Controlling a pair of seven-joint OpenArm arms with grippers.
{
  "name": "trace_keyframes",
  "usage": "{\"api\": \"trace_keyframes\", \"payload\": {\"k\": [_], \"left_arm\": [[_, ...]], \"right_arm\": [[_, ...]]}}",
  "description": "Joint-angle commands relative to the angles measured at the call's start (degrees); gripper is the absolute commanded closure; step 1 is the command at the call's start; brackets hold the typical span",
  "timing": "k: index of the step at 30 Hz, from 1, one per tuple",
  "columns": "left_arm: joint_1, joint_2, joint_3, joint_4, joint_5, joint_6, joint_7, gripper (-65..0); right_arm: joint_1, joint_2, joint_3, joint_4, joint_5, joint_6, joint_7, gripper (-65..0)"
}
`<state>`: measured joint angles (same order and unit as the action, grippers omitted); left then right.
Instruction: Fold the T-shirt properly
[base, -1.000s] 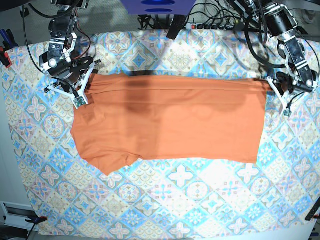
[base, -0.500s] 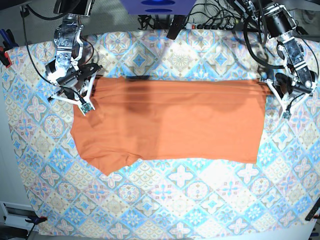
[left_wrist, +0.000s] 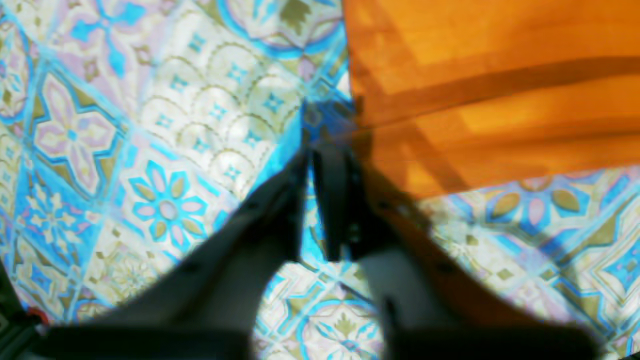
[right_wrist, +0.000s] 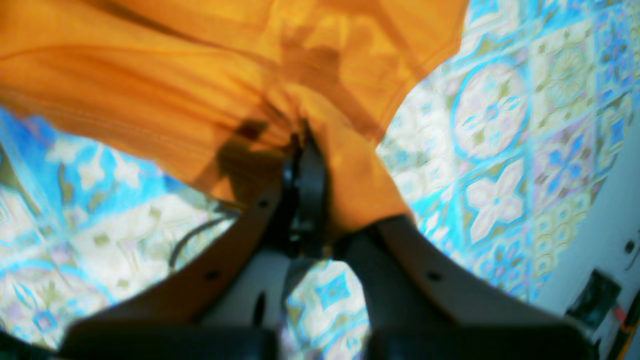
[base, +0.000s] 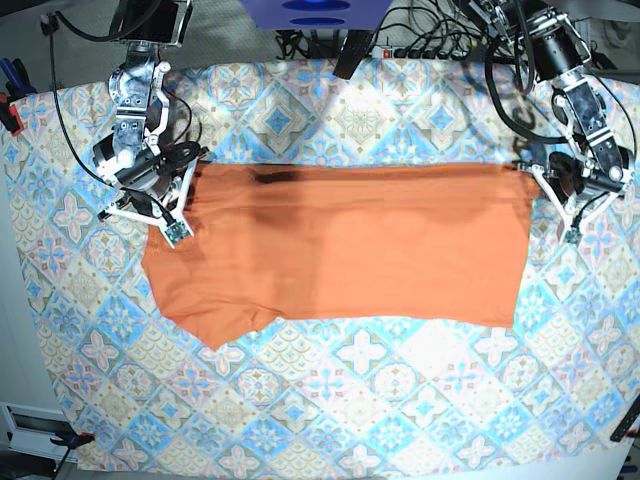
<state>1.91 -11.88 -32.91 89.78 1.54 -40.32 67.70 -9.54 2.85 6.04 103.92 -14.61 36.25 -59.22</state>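
**Q:** Orange cloth — where is it lying?

**A:** The T-shirt (base: 340, 245) is lying flat across the middle of the patterned tablecloth (base: 400, 400), its near edge resting well back from the front edge, one sleeve pointing toward the near left.

**Q:** What are the pincers doing?

**A:** The right gripper (right_wrist: 305, 150) is pinching the shirt's far left corner, cloth bunching over it. The left gripper (left_wrist: 310, 145) is sitting just beside the far right corner with its fingers slightly parted, gripping nothing.
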Motion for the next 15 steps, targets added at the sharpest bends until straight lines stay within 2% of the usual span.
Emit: {"api": "trace_keyframes", "payload": {"k": [1, 5, 8, 15], "left_arm": [[-0.64, -0.91, -0.19, 0.82, 0.09, 0.32, -0.49, -14.2], [-0.64, -0.91, -0.19, 0.82, 0.00, 0.32, -0.58, -25.2], [-0.64, -0.91, -0.19, 0.82, -0.44, 0.32, -0.58, -27.4], [-0.64, -0.91, -0.19, 0.82, -0.44, 0.32, -0.58, -27.9]], "right_arm": [[0.79, 0.36, 0.24, 0.92, -0.20, -0.16, 0.63, -0.4], [0.79, 0.36, 0.24, 0.39, -0.20, -0.16, 0.54, -0.4], [0.79, 0.36, 0.07, -0.67, -0.20, -0.16, 0.63, -1.9], [0.79, 0.44, 0.24, -0.75, -0.20, -0.16, 0.63, -19.7]]}}
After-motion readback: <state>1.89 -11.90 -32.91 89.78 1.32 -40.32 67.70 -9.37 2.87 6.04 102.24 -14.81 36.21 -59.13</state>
